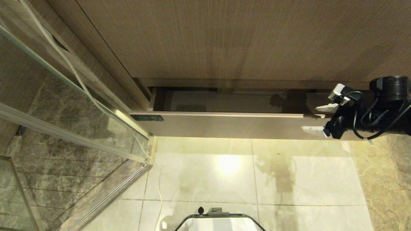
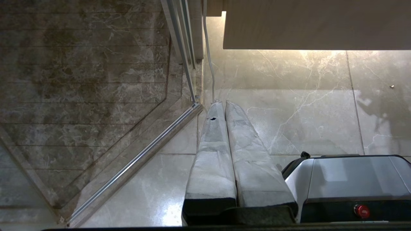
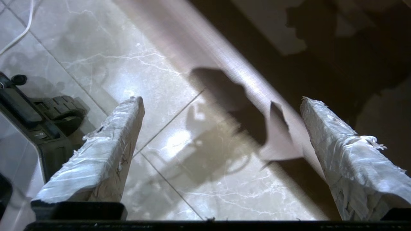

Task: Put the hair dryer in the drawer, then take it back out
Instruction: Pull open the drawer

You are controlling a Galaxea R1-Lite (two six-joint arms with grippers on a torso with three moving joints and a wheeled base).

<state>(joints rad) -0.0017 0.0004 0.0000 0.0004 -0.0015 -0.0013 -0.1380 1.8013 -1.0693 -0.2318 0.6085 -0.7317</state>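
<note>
Hair dryer nowhere visible in any view; the part of the drawer that shows, across the middle of the head frame, holds only shadow, and its right end is hidden behind the arm. Drawer stands partly pulled out below the tall wood panel, front edge a pale strip running left to right.

Right gripper at middle right of the head frame, fingers spread wide and empty, one over the drawer's mouth, the other over its front face. Left gripper closed, pads together, pointing down at the floor tiles beside the robot base.

Step, as I judge it: working at the drawer, with no dryer in reach. Next move calls for moving the open right gripper on, then closing it.

Room: drawer gap narrow under the panel; glass shower door at left, well apart; floor open below
</note>
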